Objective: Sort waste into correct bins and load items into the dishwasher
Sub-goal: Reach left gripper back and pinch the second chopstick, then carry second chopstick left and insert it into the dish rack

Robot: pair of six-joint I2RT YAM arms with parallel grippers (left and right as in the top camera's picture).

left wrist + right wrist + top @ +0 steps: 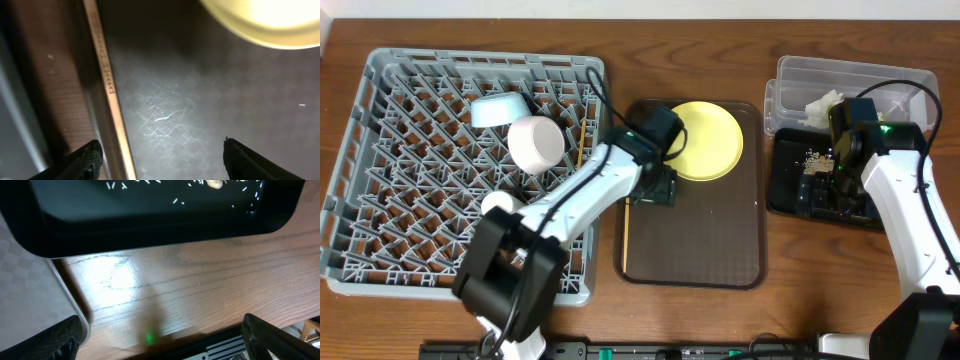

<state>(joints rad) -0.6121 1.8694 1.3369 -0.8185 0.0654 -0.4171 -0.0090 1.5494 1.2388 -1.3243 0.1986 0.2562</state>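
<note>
Now: both hands wide, nothing held

From the overhead view I see my left hand [660,187] hanging low over the brown tray [720,240], at its edge nearest the dish rack [380,150]. Its jaws stand wide apart and hold nothing. Through the left wrist camera a chopstick [107,80] lies flat along that same edge of the brown tray. It runs between the fingers, just beside one fingertip [87,160]; I cannot tell whether they touch. The yellow plate [710,140] rests on the far end of the brown tray.

Beside the brown tray, the dish rack holds the light blue bowl [498,108], the white bowl [537,142] on its side and the small white cup [500,203]. A second chopstick [580,140] sits in the rack close to the brown tray.

On the other side of the brown tray are the clear tub [800,80], with white tissue [825,103] in it, and the black tray [785,190], with crumbs [812,160] scattered in it. My right hand [830,200] hovers over the black tray's near edge, jaws fully spread and empty; the right wrist view shows bare wooden bench [225,275] between its fingers.
</note>
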